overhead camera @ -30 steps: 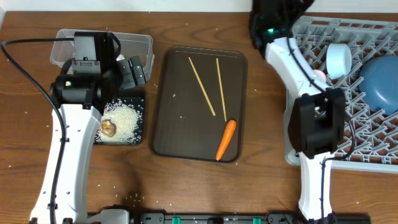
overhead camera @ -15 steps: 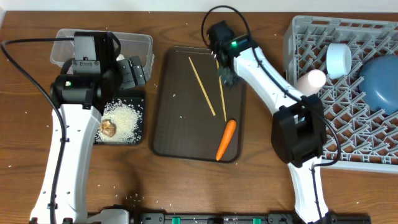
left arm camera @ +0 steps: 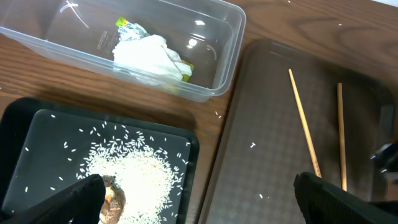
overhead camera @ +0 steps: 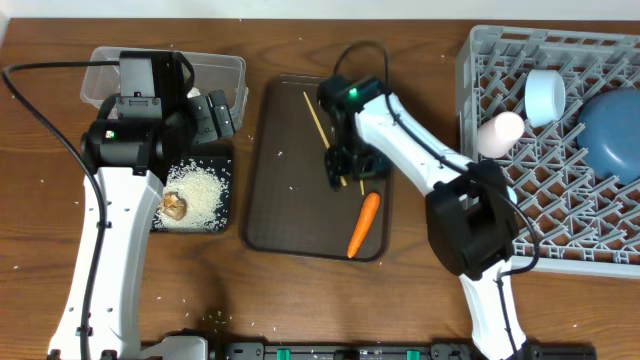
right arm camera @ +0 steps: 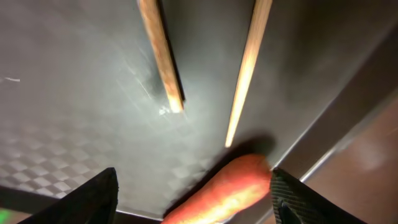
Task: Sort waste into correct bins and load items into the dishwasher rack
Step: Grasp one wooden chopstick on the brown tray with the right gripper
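An orange carrot [overhead camera: 363, 224] lies at the near right of the dark brown serving tray [overhead camera: 285, 200], just below the ends of two wooden chopsticks [overhead camera: 318, 118]. My right gripper [overhead camera: 348, 162] hovers low over that spot. In the right wrist view it [right arm camera: 193, 199] is open, its fingers either side of the carrot's [right arm camera: 230, 193] tip, with the chopsticks [right arm camera: 160, 53] beyond. My left gripper [left arm camera: 205, 202] is open and empty above the black tray [left arm camera: 18, 124], which holds rice [left arm camera: 143, 174] and a brown lump [left arm camera: 112, 196]. Tissue [left arm camera: 149, 53] and a wrapper [left arm camera: 127, 26] lie in the clear tub [left arm camera: 230, 50].
The grey dishwasher rack [overhead camera: 480, 60] stands at the right. It holds a large blue bowl [overhead camera: 612, 125], a light blue cup [overhead camera: 546, 95] and a pinkish-white cup [overhead camera: 500, 130]. Stray rice grains dot the wooden table [overhead camera: 40, 180].
My right arm has swung left from the rack to the serving tray and come down over the chopstick ends and the carrot, its jaws narrowing. The left arm has not moved.
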Tool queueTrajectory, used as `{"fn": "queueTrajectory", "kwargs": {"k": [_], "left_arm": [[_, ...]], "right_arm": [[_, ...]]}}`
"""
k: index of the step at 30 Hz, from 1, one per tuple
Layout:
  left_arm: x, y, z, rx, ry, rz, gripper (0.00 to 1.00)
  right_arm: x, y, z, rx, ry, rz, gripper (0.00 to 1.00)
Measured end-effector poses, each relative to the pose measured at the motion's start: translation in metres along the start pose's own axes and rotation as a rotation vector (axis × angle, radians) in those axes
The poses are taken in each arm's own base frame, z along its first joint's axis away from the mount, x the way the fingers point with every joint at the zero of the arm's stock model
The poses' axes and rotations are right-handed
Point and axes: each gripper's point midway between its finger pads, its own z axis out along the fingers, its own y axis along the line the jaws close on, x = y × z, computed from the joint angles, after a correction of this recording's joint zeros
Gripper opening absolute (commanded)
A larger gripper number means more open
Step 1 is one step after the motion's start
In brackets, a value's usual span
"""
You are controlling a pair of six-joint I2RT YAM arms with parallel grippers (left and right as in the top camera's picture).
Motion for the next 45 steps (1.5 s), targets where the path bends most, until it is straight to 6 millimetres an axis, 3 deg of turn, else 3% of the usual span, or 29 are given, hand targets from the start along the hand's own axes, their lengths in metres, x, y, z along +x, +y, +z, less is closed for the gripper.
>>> {"fn": "queueTrajectory", "kwargs": {"k": [3, 7, 15, 21, 23, 27, 30, 38, 41, 45], "left_arm": [[0.0, 0.0, 0.0, 0.0, 0.0, 0.0, 0.98], [0.0, 0.0, 0.0, 0.0, 0.0, 0.0, 0.98], [0.0, 0.0, 0.0, 0.0, 0.0, 0.0, 0.98], [0.0, 0.0, 0.0, 0.0, 0.0, 0.0, 0.98], [0.0, 0.0, 0.0, 0.0, 0.0, 0.0, 0.98], [0.0, 0.0, 0.0, 0.0, 0.0, 0.0, 0.98], [0.0, 0.0, 0.0, 0.0, 0.0, 0.0, 0.98], [0.0, 0.0, 0.0, 0.0, 0.0, 0.0, 0.98], [0.0, 0.0, 0.0, 0.0, 0.0, 0.0, 0.98], [0.0, 0.0, 0.0, 0.0, 0.0, 0.0, 0.98]], "right_arm": [[0.016, -0.002, 0.014, 0.027, 0.051, 0.066, 0.66], [0.015, -0.003, 0.017, 0.029, 0.043, 0.133, 0.65], [-0.015, 0.007, 0.015, -0.026, -0.082, 0.162, 0.64], [-0.058, -0.004, -0.001, -0.032, -0.265, 0.159, 0.62], [-0.068, -0.008, -0.005, -0.025, -0.306, 0.132, 0.59], [-0.094, -0.01, -0.014, -0.013, -0.415, 0.078, 0.4], [-0.109, -0.01, -0.022, -0.014, -0.483, 0.056, 0.38], [-0.123, -0.018, -0.026, 0.0, -0.534, 0.049, 0.4], [-0.125, -0.018, -0.015, 0.007, -0.519, 0.047, 0.38], [-0.126, -0.019, 0.003, 0.017, -0.49, 0.042, 0.27]]}}
